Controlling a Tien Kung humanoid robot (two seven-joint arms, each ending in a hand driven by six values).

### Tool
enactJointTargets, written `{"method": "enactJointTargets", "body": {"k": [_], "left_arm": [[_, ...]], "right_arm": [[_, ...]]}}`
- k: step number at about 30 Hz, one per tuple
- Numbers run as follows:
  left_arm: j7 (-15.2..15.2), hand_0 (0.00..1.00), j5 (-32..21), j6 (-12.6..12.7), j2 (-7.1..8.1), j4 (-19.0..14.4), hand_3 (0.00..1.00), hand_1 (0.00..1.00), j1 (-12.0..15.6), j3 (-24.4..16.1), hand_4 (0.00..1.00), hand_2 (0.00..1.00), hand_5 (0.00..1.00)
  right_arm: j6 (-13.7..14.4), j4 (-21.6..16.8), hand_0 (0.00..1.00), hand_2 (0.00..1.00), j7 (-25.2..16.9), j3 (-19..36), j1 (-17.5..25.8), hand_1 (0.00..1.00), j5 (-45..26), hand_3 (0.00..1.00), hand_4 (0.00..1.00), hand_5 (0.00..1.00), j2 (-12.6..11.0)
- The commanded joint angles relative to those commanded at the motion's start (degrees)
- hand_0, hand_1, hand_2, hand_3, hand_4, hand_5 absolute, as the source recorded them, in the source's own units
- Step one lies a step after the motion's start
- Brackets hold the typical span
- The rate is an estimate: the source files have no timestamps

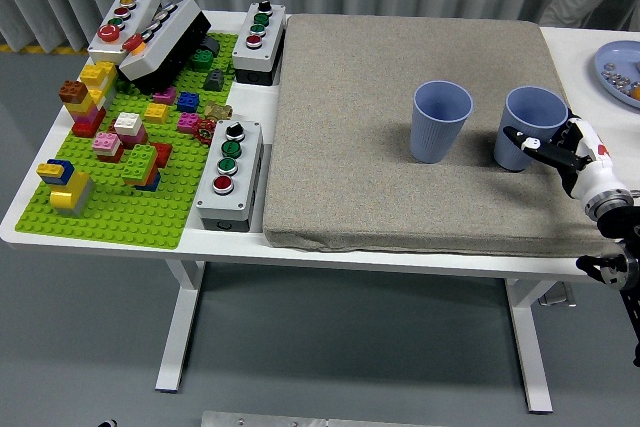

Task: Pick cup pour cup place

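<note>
White table [600, 47] carries a grey mat [400, 137] on which two blue cups stand upright, near each other but apart. Right hand [560, 150] enters from the right edge; its black fingers [527, 139] curl against the near side of the right cup [531, 125], touching it. Left cup [440, 121] stands free. Green baseplate [120, 197] with bricks and several button boxes [230, 173] occupy the left side. Plate [610, 72] sits at far right.
</note>
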State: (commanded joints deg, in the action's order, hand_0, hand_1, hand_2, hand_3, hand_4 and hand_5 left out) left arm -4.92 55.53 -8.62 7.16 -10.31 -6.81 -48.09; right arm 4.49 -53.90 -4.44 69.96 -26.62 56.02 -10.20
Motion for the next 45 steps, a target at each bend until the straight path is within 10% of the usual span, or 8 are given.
{"method": "enactJointTargets", "body": {"k": [18, 45], "left_arm": [[-0.02, 0.820, 0.02, -0.07, 0.08, 0.00, 0.751, 0.781, -0.06, 0.09, 0.557, 0.825, 0.998], [0.00, 0.820, 0.01, -0.01, 0.18, 0.00, 0.751, 0.780, 0.04, 0.07, 0.557, 0.826, 0.998]], "right_arm": [[2.42, -1.30, 0.780, 0.608, -0.83, -0.01, 0.14, 0.727, -0.17, 0.758, 0.693, 0.108, -0.10], [9.79, -9.19, 0.775, 0.610, 3.10, -5.23, -3.38, 0.732, 18.32, 0.753, 0.696, 0.125, -1.37]]}}
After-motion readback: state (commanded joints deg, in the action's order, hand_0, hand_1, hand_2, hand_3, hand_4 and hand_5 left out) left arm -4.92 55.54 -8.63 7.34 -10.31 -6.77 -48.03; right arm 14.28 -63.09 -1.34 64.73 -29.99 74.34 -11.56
